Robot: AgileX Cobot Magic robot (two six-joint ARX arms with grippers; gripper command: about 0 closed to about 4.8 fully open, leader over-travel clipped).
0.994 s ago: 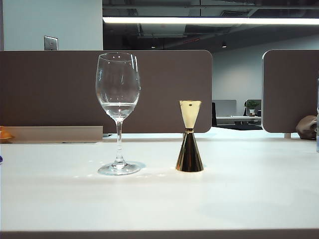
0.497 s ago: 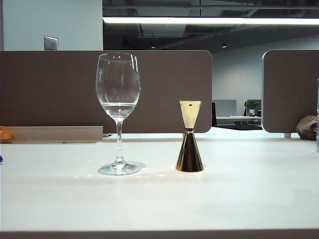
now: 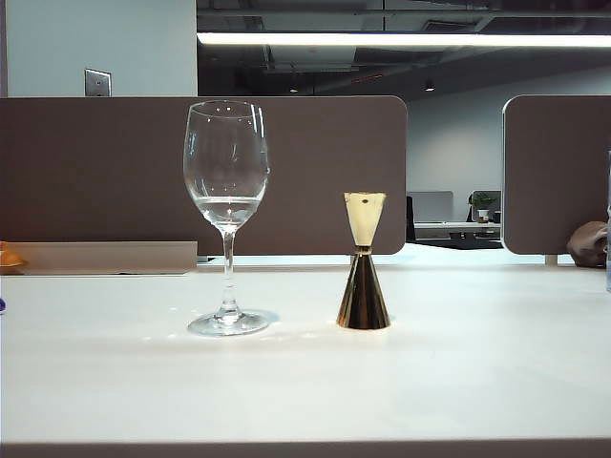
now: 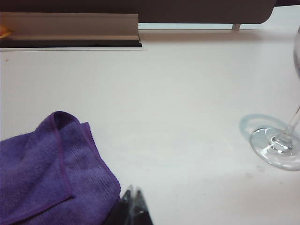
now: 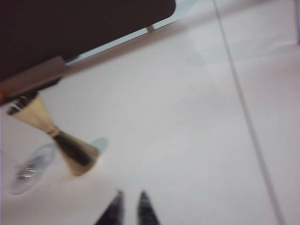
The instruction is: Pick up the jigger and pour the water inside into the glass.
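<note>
both grippers [image 4: 133,201] [image 5: 130,206] off jigger [image 3: 363,262]

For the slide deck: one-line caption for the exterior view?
Gold jigger and stemmed glass holding shallow water, upright, apart on white table; no gripper visible.

We are in an open-plan office: brown partition screens [image 3: 315,172] stand along the back of the white bench [image 3: 305,382], a long ceiling strip light [image 3: 401,39] runs overhead under exposed ducting, and a monitor [image 3: 430,206] sits on a farther desk beside a small potted plant [image 3: 483,203].
</note>
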